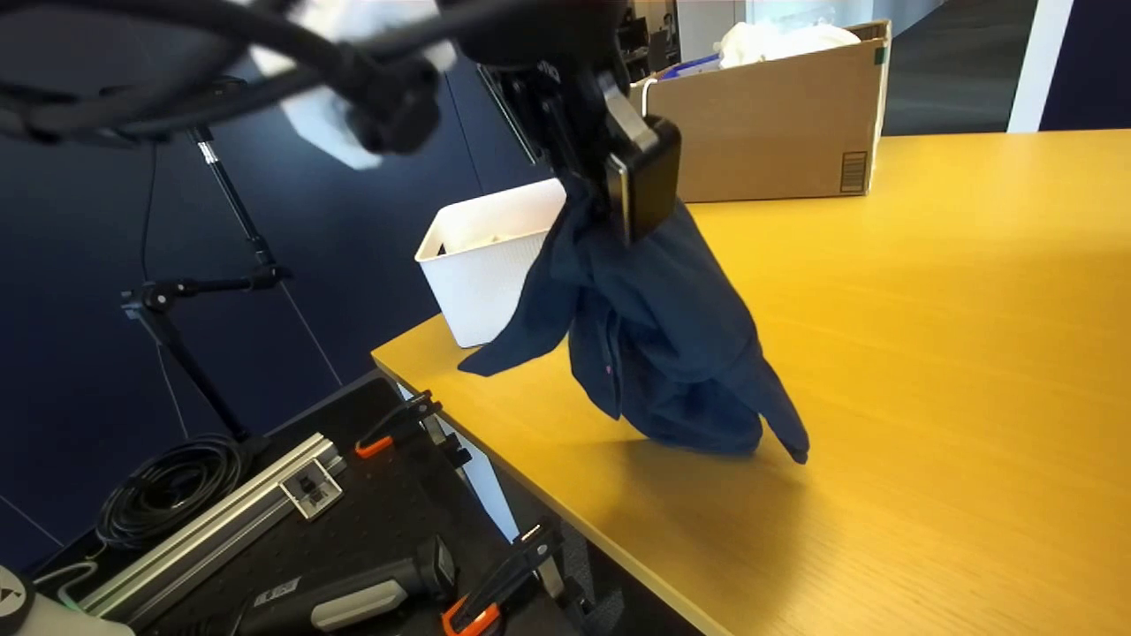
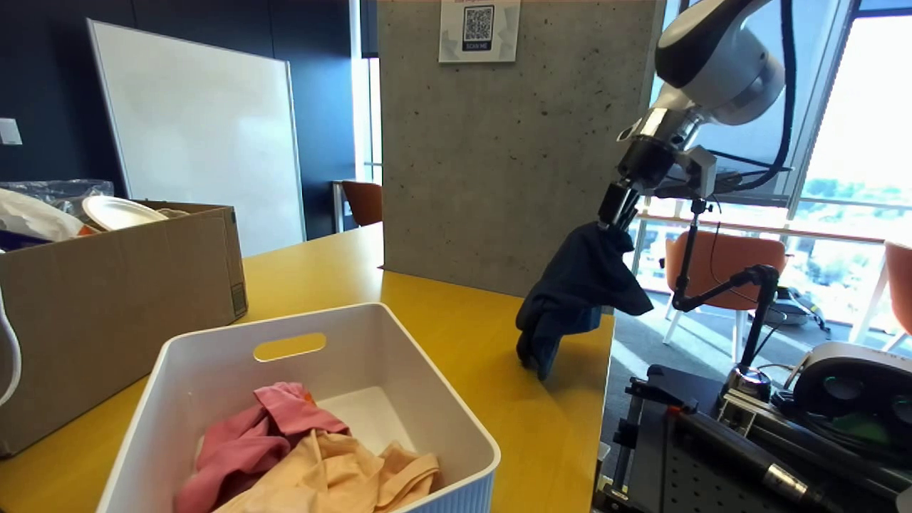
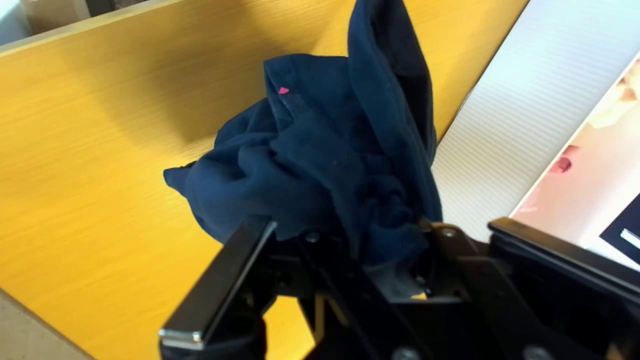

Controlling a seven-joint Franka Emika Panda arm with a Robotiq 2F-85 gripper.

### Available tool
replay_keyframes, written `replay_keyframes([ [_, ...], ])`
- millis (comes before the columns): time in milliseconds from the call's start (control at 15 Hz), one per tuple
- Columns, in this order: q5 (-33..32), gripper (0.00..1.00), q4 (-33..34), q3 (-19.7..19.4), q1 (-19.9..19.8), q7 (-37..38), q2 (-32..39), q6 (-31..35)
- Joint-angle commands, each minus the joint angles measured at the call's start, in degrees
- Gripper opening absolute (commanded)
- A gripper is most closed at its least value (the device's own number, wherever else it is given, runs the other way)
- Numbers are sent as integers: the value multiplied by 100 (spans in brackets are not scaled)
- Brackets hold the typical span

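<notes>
A dark blue cloth, bunched at the top with loose folds and pointed corners, hangs from my gripper. It shows in both exterior views (image 1: 671, 344) (image 2: 570, 285) and in the wrist view (image 3: 310, 155), where a small pink mark is on it. My gripper (image 1: 614, 208) is shut on the upper part of the cloth; it also shows in an exterior view (image 2: 615, 222) and in the wrist view (image 3: 375, 240). The cloth hangs over the yellow table (image 1: 954, 353), near its edge. I cannot tell whether its lowest corner touches the table. The fingertips are partly hidden by the folds.
A white bin (image 2: 360, 345) stands on the table beside the cloth (image 3: 500, 145), holding a pink cloth (image 2: 292, 413) and a peach cloth (image 2: 335, 470). A full cardboard box (image 1: 769, 132) stands behind. A concrete pillar (image 2: 513, 157) rises at the table. A black cart (image 1: 371, 512) carries tools.
</notes>
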Motion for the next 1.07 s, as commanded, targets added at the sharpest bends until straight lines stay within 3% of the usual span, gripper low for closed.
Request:
replay_keyframes([
  [0,315,4,535,190,-161,-260,653,-368],
  [333,389,4,1004,579,-412,-300,1369,157],
  [467,282,4,1130,736,-533,-219,1500,26],
  [733,-614,4,1165,760,-873,210,861,-1093],
  [1000,-1251,4,2002,636,-1121,559,812,-2807],
])
